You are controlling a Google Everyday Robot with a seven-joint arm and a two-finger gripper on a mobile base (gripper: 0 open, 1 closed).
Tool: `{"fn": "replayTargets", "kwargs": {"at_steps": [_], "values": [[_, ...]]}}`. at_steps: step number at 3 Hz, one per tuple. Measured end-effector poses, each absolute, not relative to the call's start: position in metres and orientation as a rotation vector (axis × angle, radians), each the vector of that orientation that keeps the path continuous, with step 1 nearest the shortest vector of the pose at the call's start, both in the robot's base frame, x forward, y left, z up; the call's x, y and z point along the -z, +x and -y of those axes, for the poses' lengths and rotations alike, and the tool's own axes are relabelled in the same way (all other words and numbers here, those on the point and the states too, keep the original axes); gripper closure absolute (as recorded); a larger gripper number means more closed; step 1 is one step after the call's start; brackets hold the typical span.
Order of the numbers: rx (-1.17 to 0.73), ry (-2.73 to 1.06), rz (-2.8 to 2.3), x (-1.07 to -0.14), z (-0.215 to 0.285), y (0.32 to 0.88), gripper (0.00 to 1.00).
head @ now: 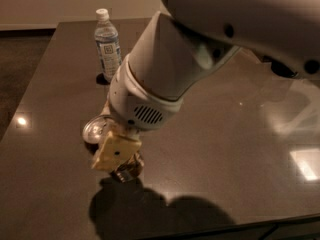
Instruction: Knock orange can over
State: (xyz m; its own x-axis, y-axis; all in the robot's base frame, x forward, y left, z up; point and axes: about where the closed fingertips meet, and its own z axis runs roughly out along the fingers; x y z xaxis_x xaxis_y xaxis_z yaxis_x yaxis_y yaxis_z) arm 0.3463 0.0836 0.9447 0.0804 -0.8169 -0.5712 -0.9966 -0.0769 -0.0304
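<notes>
You're at the contact step: the gripper hangs low over the table, and the orange can is tilted right at its fingers, its silver top showing. Whether the gripper is spread or pressed together, you cannot tell, so your next move calls for making sure of that first.

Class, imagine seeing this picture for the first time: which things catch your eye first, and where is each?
The bulky white robot arm fills the upper right, reaching down to the dark table. Its yellowish tool sits at lower left, right at the orange can, whose silver top shows. A water bottle stands behind.
</notes>
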Motion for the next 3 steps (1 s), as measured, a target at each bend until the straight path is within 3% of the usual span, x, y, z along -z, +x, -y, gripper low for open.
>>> {"fn": "replayTargets", "kwargs": {"at_steps": [2,3], "values": [[-0.275,-2.069,-2.063,-0.931,-0.012,0.413,1.00],[-0.207,-2.095,-2.127,-0.921,0.006,0.430,1.00]]}}
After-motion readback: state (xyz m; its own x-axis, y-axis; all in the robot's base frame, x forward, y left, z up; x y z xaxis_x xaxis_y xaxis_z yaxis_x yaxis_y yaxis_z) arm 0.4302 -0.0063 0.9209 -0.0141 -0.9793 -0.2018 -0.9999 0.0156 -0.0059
